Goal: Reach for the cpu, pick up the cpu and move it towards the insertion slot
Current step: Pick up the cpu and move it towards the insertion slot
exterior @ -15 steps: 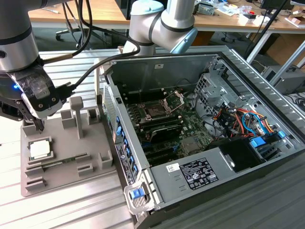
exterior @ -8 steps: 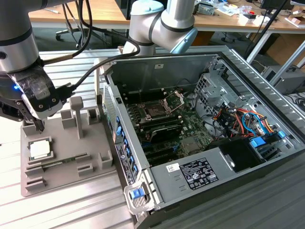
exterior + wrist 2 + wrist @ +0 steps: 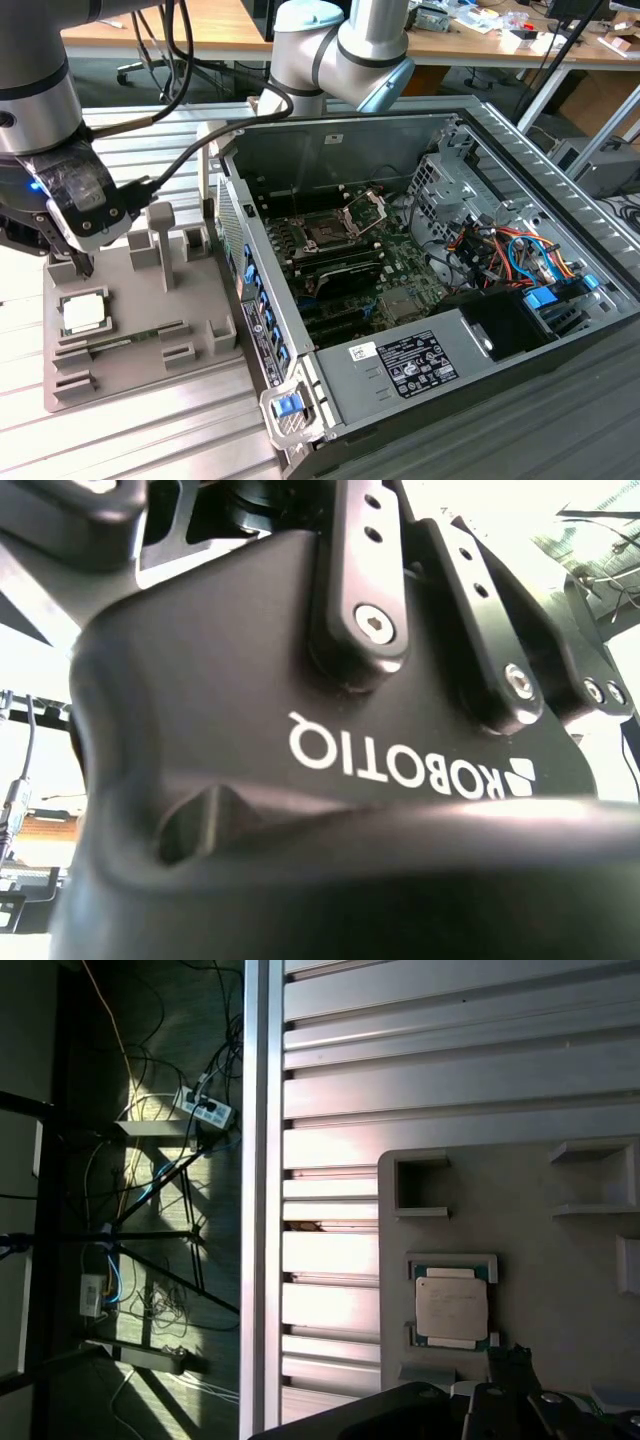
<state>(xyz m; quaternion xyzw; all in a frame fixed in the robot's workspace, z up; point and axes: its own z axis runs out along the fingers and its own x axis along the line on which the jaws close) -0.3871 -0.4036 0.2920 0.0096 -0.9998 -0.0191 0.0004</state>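
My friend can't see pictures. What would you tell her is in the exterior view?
The robot's gripper hangs close over the cpu, which lies flat in a grey tray on the exterior view's left. On the exterior view's right, an open computer case lies on its side, with the slot on its green board.

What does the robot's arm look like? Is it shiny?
The arm is made of round silver-grey tubes with pale blue joint caps. Black cables run along it. Its gripper is black with white lettering, and a small blue light glows beside it.
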